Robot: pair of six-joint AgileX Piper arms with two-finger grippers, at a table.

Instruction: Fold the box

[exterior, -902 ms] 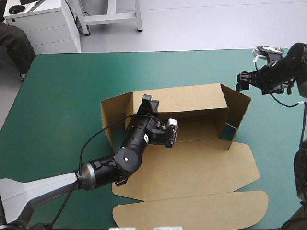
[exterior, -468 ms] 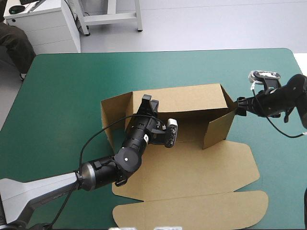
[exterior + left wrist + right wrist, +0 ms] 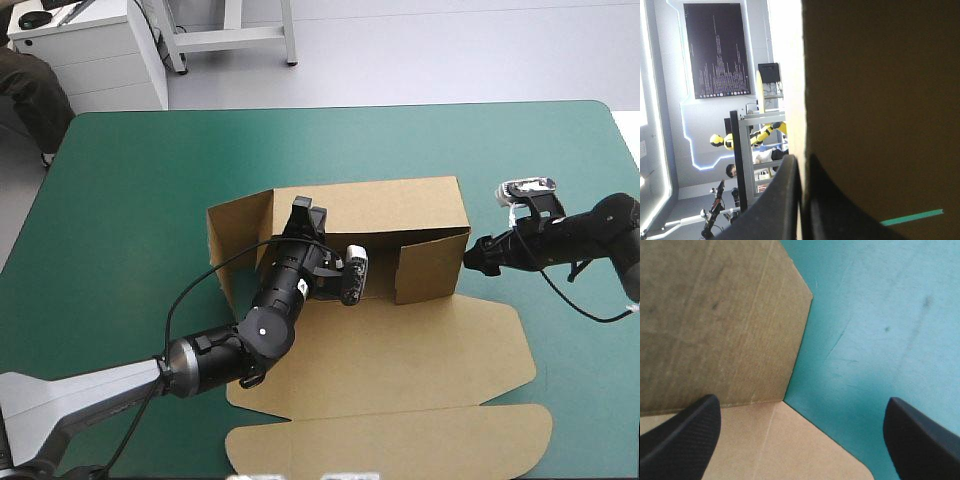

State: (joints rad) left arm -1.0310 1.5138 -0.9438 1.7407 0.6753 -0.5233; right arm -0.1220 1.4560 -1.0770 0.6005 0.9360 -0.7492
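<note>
Presently: box (image 3: pixel 400 205), mid-worktop (image 3: pixel 150 170), walls part raised. Left gripper (image 3: pixel 305 212) jaws clamp rear wall; right gripper (image 3: pixel 472 258) jaws wide at end flap. Advise a slow, square push along the crease.

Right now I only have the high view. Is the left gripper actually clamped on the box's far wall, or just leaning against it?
Observer: Clamped. In the left wrist view the left gripper is all but shut, and the edge of the box wall runs between its fingers.
Operator: And the right one, by the end flap?
Observer: The right gripper is open, its fingers wide apart, with nothing held between them.
Operator: What lies ahead of it?
Observer: The end flap with its angled edge, and bare teal-green cover beside it.
</note>
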